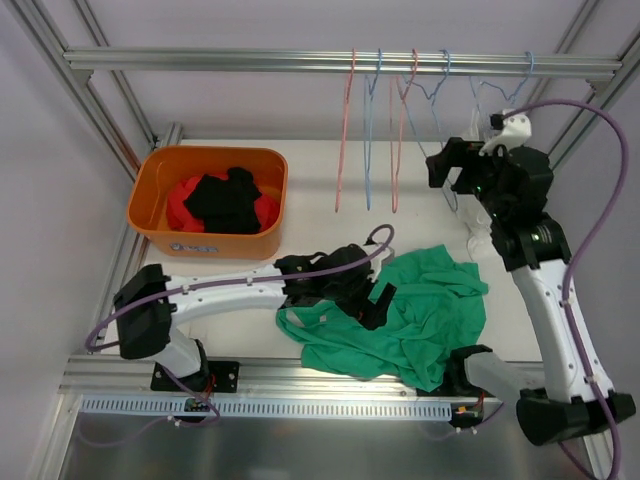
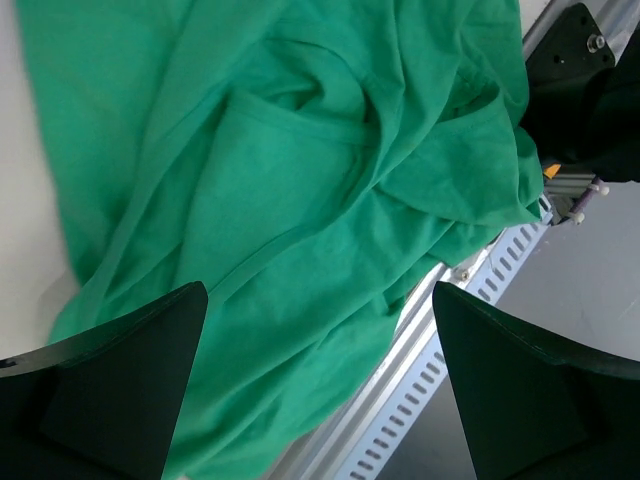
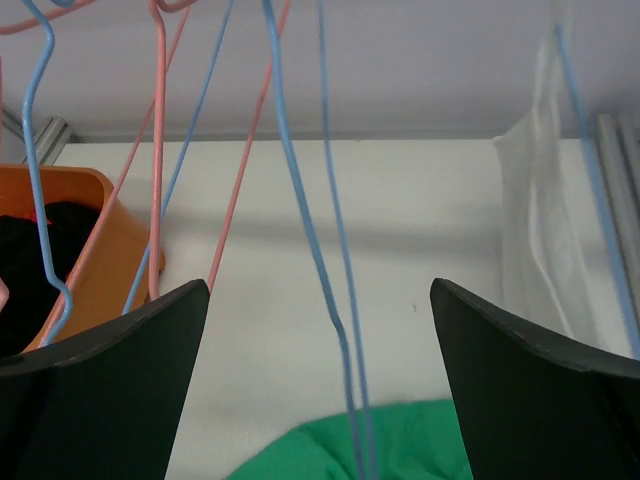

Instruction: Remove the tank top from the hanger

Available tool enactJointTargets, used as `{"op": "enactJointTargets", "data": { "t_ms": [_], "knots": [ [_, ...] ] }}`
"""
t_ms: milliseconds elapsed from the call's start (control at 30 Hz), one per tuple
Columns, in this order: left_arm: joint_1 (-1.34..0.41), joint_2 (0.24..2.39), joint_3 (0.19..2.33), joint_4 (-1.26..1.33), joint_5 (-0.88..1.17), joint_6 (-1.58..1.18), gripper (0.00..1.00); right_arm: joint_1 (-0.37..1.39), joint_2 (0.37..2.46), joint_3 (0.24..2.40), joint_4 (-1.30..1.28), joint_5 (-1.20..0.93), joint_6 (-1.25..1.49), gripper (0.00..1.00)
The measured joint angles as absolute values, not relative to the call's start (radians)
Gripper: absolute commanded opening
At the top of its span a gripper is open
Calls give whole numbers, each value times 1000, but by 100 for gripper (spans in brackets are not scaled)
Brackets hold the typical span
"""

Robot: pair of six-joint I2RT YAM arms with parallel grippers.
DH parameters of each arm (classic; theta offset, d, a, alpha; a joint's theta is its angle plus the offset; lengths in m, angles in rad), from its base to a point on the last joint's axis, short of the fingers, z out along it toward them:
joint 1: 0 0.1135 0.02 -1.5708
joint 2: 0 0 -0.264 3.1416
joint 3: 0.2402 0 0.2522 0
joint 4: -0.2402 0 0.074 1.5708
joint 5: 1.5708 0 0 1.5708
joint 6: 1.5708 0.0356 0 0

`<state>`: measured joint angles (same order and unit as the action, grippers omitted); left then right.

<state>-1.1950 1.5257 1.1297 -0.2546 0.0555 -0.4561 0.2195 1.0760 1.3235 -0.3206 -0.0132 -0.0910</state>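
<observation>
Tank top [image 1: 430, 300], soft crumpled green knit, lies under our left gripper [image 2: 318, 290], spread wide and empty; our right gripper [image 3: 320, 290] gapes among thin wire hangers [image 3: 302, 165].

Left claw [image 1: 376, 300] is above the crumpled green tank top [image 1: 425, 315] spreading out to its right, right claw [image 1: 440, 168] is up beside the dangling wire hangers [image 1: 343, 150], orange bin [image 1: 210, 152] well off to their left.
</observation>
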Motion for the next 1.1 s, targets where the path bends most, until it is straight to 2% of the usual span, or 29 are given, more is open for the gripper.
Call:
{"op": "enactJointTargets", "data": {
  "t_ms": [200, 300, 500, 567, 600, 633, 767, 867, 1000, 1100],
  "knots": [
    [-1250, 1788, 1265, -216, 56, -429, 99, 155, 715, 1255, -464, 39, -113, 100],
    [-1279, 1926, 1333, -218, -9, -400, 99, 154, 545, 1256, -527, 8, -121, 100],
    [-1330, 2101, 1488, -233, -197, -353, 97, 154, 381, 1254, -620, -127, -117, 99],
    [-1342, 2149, 1542, -236, -251, -350, 38, 154, 364, 1254, -640, -159, -114, 99],
    [-1343, 2169, 1566, -233, -269, -348, 15, 154, 357, 1254, -648, -173, -113, 99],
    [-1344, 2185, 1581, -222, -277, -352, 0, 154, 351, 1254, -656, -181, -112, 100],
    [-1356, 2183, 1562, -191, -348, -384, 0, 154, 318, 1254, -672, -193, -113, 99],
    [-1368, 2099, 1437, -177, -429, -434, 0, 154, 292, 1255, -672, -190, -114, 100],
    [-1367, 1817, 1183, -331, -547, -509, 0, 154, 284, 1254, -672, -184, -116, 99],
    [-1362, 1523, 1099, -456, -636, -547, 0, 154, 284, 1245, -669, -180, -115, 99]
  ]
}}
